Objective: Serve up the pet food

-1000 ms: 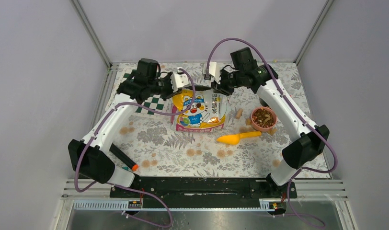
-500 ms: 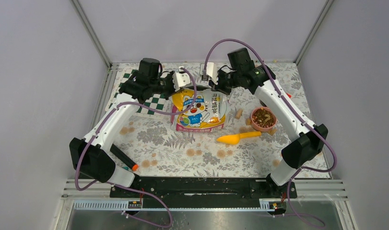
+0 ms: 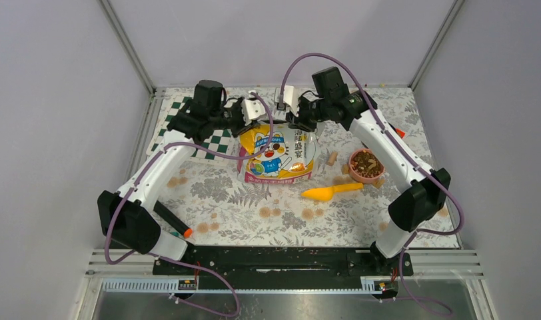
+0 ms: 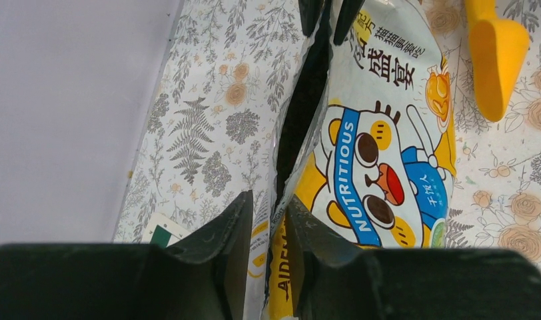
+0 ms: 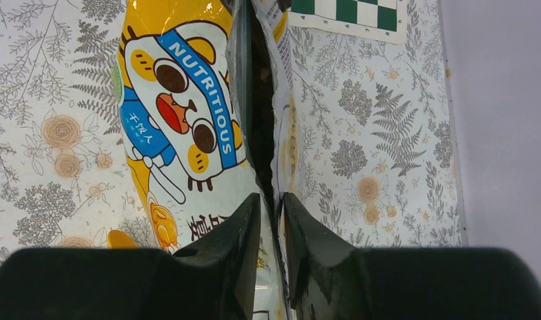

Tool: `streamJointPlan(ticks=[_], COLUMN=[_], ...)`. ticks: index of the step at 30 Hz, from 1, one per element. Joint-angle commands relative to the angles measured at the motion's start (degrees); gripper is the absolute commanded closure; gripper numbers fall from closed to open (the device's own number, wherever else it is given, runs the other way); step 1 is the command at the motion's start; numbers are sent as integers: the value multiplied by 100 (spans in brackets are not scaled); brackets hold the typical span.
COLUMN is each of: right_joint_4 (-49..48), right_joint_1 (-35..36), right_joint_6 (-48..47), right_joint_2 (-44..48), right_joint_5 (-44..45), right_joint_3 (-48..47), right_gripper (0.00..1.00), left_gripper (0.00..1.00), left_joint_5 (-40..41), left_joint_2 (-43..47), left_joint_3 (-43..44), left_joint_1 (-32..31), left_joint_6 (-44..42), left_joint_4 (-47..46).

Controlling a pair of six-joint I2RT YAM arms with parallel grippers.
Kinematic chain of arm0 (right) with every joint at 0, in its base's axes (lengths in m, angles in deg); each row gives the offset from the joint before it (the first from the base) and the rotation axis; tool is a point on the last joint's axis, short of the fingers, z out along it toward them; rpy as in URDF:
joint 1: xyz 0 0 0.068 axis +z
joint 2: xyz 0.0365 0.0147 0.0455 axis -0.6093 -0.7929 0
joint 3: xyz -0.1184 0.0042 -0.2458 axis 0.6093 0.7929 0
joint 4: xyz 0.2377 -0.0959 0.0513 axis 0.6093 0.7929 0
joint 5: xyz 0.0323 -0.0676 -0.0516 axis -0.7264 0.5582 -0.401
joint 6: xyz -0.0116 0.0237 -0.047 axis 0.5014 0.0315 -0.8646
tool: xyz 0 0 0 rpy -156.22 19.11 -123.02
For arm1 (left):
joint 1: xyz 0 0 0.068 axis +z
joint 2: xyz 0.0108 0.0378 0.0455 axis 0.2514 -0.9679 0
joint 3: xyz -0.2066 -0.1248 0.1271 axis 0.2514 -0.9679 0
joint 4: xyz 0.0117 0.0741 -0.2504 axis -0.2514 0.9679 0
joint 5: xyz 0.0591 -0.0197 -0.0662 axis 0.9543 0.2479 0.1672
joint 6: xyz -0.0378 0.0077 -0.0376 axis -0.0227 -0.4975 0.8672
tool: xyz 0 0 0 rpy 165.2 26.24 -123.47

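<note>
— Where is the bag?

— The yellow bag (image 3: 278, 157) stands upright, printed face toward the near side, near the far edge of the tabletop (image 3: 254, 213). It sits about midway between the left and right edges, and its mouth points up. The mouth gapes in a dark slit.

— And the arms?

— Both are at that mouth. The left gripper (image 4: 268, 200) straddles the rim at the slit's left end, its fingers a little apart with the film running between them. The right gripper (image 5: 269, 200) straddles the right end the same way. Its gap is narrower, but the fingers are not together.

— Any pet food served?

— Yes. Brown pet food (image 3: 366, 162) sits in a pink bowl (image 3: 377, 175) toward the right edge, apart from the bag. A yellow scoop (image 3: 331, 192) lies on the near side of the bowl, with its handle end close to it.

— Anything else?

— A checkered mat (image 3: 211, 137) by the far left corner, partly under the left arm.
</note>
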Motion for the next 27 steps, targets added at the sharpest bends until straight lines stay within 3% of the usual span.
streamJointPlan(ticks=[1, 4, 5, 9, 10, 11, 14, 16, 20, 23, 26, 27], right_joint_4=[-254, -440, -470, -524, -558, -648, -808, -824, -914, -1091, -1251, -1262], right_joint_1=[103, 107, 107, 107, 99, 106, 102, 100, 116, 116, 113, 112], right_joint_6=[153, 194, 194, 227, 262, 301, 374, 403, 478, 553, 572, 572], right_joint_2=[-48, 11, 26, 25, 33, 44, 66, 57, 21, 42, 104, 116], right_joint_5=[-224, -266, -285, -372, -382, -388, -511, -609, -680, -651, -635, -645], right_joint_3=[41, 150, 171, 170, 180, 209, 307, 303, 317, 401, 512, 516], right_gripper=[76, 95, 100, 100, 100, 97, 81, 76, 75, 80, 98, 100], left_gripper=[77, 99, 100, 100, 99, 89, 74, 71, 71, 79, 100, 100], left_joint_5=[-353, -428, -467, -517, -517, -509, -566, -645, -809, -824, -826, -833], left_joint_2=[-102, -102, -100, -92, -84, -78, -33, -14, -55, -103, -94, -90], left_joint_3=[36, 52, 65, 68, 58, 32, -93, -158, -208, -206, -219, -215], left_joint_1=[-48, -46, -48, -53, -53, -49, -52, -50, -56, -52, -57, -57], left_joint_6=[115, 117, 115, 136, 161, 218, 400, 508, 686, 715, 705, 702], left_joint_4=[-399, -402, -402, -422, -449, -514, -834, -1025, -1247, -1263, -1251, -1244])
